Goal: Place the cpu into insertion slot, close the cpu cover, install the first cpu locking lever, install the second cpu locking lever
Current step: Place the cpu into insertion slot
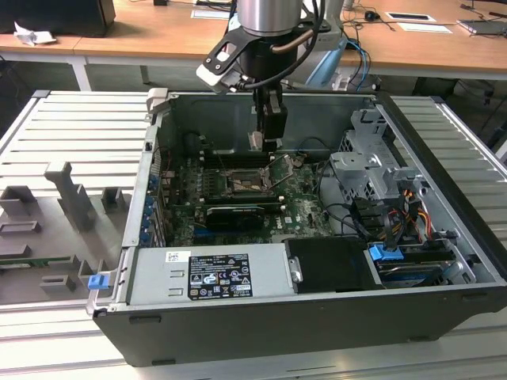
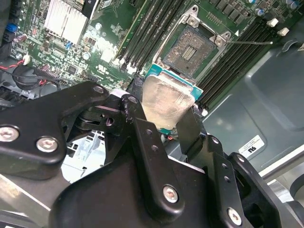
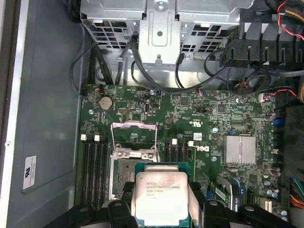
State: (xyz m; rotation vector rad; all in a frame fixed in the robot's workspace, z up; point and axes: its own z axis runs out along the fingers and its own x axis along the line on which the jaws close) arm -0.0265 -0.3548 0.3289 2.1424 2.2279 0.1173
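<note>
My gripper hangs inside the open computer case, shut on the cpu, a flat square chip with a dull silver top. The chip is held by its two opposite edges between the black fingers. The insertion slot, a dark square socket with a silvery rim, lies uncovered on the green board, below the held chip and apart from it. In the first wrist view the chip overlaps part of the slot. The cpu cover, a thin metal frame, stands swung open beside the slot.
Long black memory slots flank the socket on both sides. A thin wire lever sticks out past the socket. A finned heatsink, a metal drive cage with cables and a power supply crowd the case.
</note>
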